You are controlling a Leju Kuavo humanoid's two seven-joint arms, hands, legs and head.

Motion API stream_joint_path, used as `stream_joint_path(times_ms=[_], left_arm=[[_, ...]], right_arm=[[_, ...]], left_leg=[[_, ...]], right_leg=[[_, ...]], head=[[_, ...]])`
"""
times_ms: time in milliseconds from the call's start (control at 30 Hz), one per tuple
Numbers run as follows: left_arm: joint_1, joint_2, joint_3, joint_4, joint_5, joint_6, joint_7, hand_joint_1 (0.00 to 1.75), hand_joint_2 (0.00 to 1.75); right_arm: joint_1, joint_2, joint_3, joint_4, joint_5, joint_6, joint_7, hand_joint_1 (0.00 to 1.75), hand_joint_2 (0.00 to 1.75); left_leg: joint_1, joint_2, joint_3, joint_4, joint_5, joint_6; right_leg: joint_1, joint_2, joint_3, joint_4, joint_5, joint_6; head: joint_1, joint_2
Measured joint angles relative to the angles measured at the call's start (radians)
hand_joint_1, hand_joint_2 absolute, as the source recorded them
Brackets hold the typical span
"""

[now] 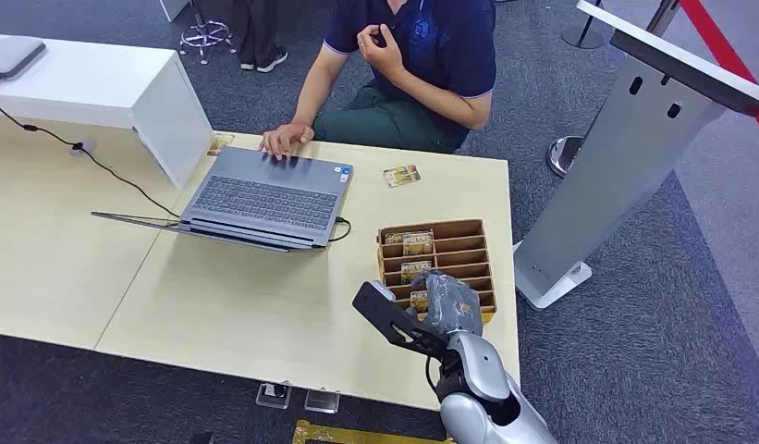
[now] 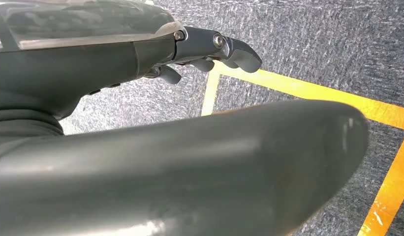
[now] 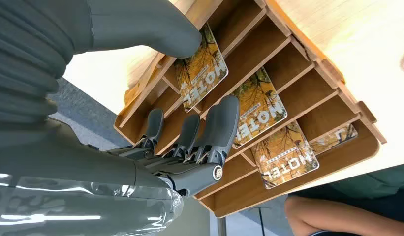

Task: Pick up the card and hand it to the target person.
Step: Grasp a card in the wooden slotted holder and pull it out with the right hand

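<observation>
Table [image 1: 264, 314] of pale wood fills most of the head view, with grey carpet [image 1: 634, 370] around it. Across it sits a person [image 1: 412, 74] in a dark shirt, one hand on an open laptop [image 1: 264, 199]. A white stand [image 1: 625, 139] leans just off the table's right end. Near the table's right edge lies a wooden slotted rack [image 1: 468, 236] holding several yellow hotel cards. The right hand [image 1: 449, 301] reaches into the rack's near slots; in the right wrist view its thumb [image 3: 140, 24] touches the nearest card [image 3: 200, 69] while the dark fingers [image 3: 219, 123] lie spread against the dividers, gripping nothing. Another card [image 3: 261, 105] and a third [image 3: 283, 155] stand in slots farther along. A loose card [image 1: 401, 175] lies on the table near the person. The left hand [image 2: 209, 49] hangs over carpet marked with yellow tape [image 2: 308, 91], fingers loosely curled and empty.
</observation>
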Motion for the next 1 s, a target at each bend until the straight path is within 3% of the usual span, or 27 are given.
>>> stream_joint_path(times_ms=[300,433,500,733,1000], left_arm=[[0.0,-0.001,0.0,0.0,-0.002,-0.002,-0.001,0.0,0.0],[0.0,-0.001,0.0,0.0,-0.008,-0.005,-0.002,0.0,0.0],[0.0,-0.001,0.0,0.0,-0.008,-0.006,-0.002,0.0,0.0],[0.0,-0.002,0.0,0.0,-0.011,-0.01,-0.002,0.0,0.0],[0.0,-0.003,0.0,0.0,-0.011,-0.01,-0.002,0.0,0.0]], right_arm=[[0.0,0.0,0.0,0.019,0.008,0.0,0.001,0.75,1.75],[0.0,0.0,0.0,0.026,0.008,0.001,0.002,0.54,1.75],[0.0,0.0,0.0,0.029,0.008,0.001,0.002,0.52,1.75],[0.008,-0.002,-0.001,0.034,0.008,0.001,0.003,0.6,1.75],[0.017,-0.007,-0.002,0.034,0.006,0.002,0.006,0.83,1.75]], left_leg=[[0.0,0.0,0.0,0.0,0.0,0.0],[0.0,0.0,0.0,0.0,0.0,0.0],[0.0,0.0,0.0,0.0,0.0,0.0],[0.0,0.0,0.0,0.0,0.0,0.0],[0.0,0.0,0.0,0.0,0.0,0.0]], right_leg=[[0.0,0.0,0.0,0.0,0.0,0.0],[0.0,0.0,0.0,0.0,0.0,0.0],[0.0,0.0,0.0,0.0,0.0,0.0],[0.0,0.0,0.0,0.0,0.0,0.0],[0.0,0.0,0.0,0.0,0.0,0.0]], head=[[0.0,0.0],[0.0,0.0],[0.0,0.0],[0.0,0.0],[0.0,0.0]])
